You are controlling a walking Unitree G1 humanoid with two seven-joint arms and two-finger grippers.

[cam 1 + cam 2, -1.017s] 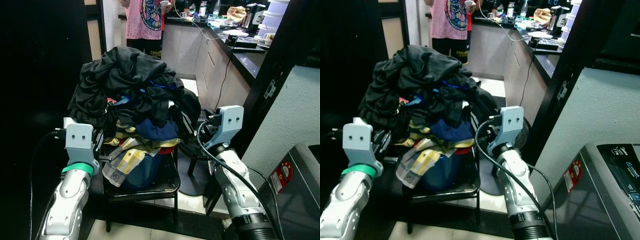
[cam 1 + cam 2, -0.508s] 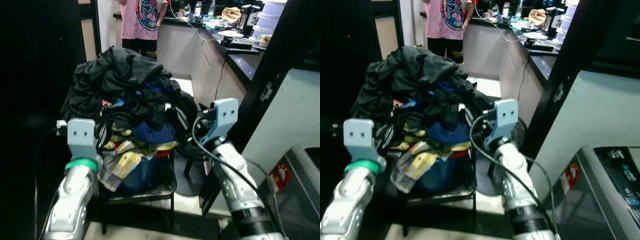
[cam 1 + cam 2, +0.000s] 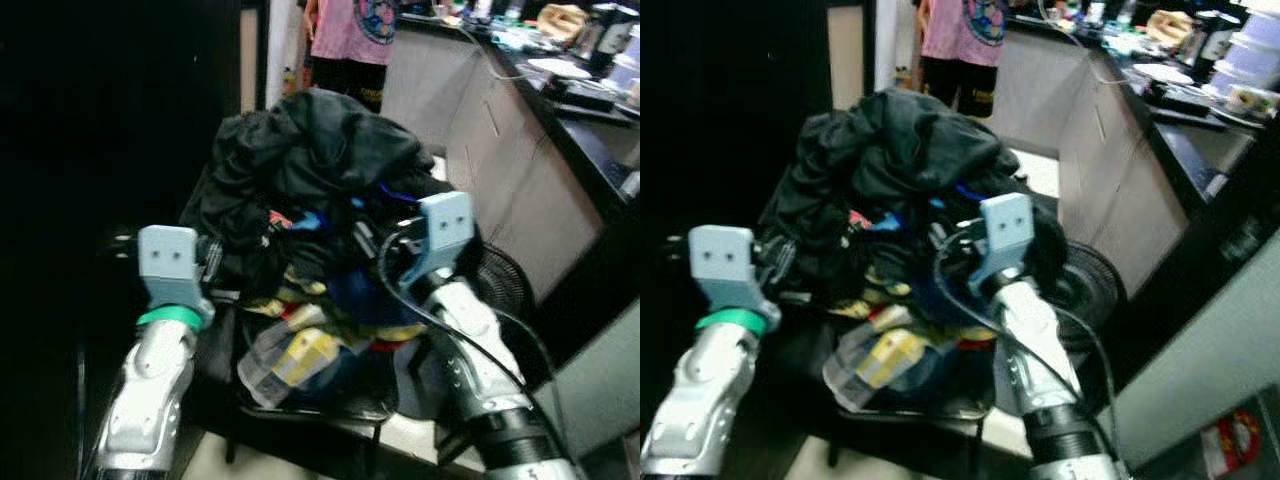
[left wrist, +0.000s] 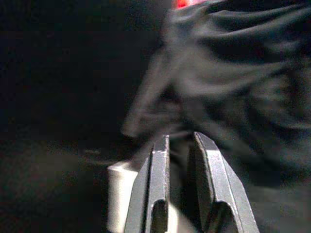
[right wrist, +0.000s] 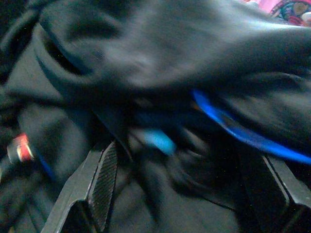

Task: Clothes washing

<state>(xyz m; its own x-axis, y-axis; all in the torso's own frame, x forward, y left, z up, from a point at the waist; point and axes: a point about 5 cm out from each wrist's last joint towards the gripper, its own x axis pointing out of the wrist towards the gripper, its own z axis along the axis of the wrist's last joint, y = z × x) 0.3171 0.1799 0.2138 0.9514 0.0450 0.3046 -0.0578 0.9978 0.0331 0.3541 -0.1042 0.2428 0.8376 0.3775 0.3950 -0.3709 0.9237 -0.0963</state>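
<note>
A tall heap of clothes (image 3: 310, 160), mostly black garments over blue and yellow-checked pieces (image 3: 295, 355), sits in a blue tub on a black chair (image 3: 320, 400). My left gripper (image 4: 179, 141) is at the heap's left side, its fingers close together against dark cloth with nothing clearly held. My right gripper (image 5: 187, 184) is in front of the heap's right side, open wide, with black cloth and a blue band (image 5: 243, 133) just ahead of its fingers (image 5: 104, 179). The eye views are blurred.
A person in a pink shirt (image 3: 360, 25) stands behind the chair by the kitchen counter (image 3: 560, 100) on the right. A floor fan (image 3: 505, 280) stands right of the chair. Dark wall fills the left side.
The camera has swung, so the heap sits more to the middle and the washer has nearly left the picture. My right gripper has moved across in front of the heap's right side.
</note>
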